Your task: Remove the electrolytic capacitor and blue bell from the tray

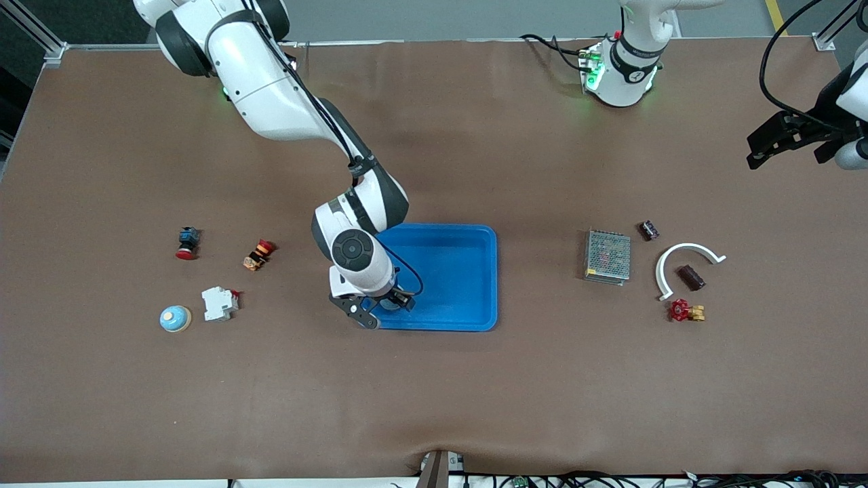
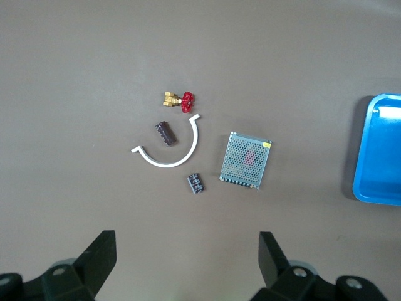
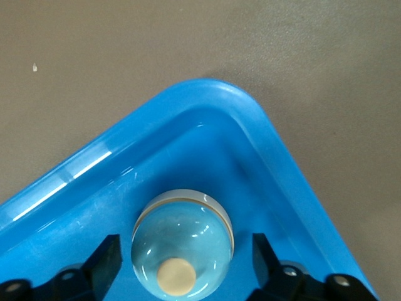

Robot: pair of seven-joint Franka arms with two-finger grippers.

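From the front, the right gripper (image 1: 380, 308) is down in the blue tray (image 1: 468, 271), at the corner nearer the camera toward the right arm's end. The arm's wrist hides nearly everything under it, so only a sliver of something rounded shows between the fingers. The right wrist view settles it. A pale blue bell (image 3: 183, 244) with a cream button on top sits on the tray floor in that corner. One finger (image 3: 103, 263) stands on each side of it, spread, with a thin strip of tray showing between each finger and the dome. The lower edge of the dome is cut off there.

A second blue dome (image 1: 175, 318) sits on the table toward the right arm's end, beside a white breaker (image 1: 220, 303). No wrist view shows it.

The left gripper (image 1: 770, 146) hangs over the table at the left arm's end, its arm partly out of frame. Its own camera shows its fingers (image 2: 100, 254) wide apart and holding nothing.

That camera looks down on the capacitor (image 2: 165, 133), a dark cylinder lying inside the white arc (image 2: 182, 153). A red-handled valve (image 2: 180, 100) is near the arc's tip, a smaller dark part (image 2: 196, 184) lies outside the arc, and the mesh-topped box (image 2: 245, 160) is between these and the tray. The markings on both dark parts are too small to read.
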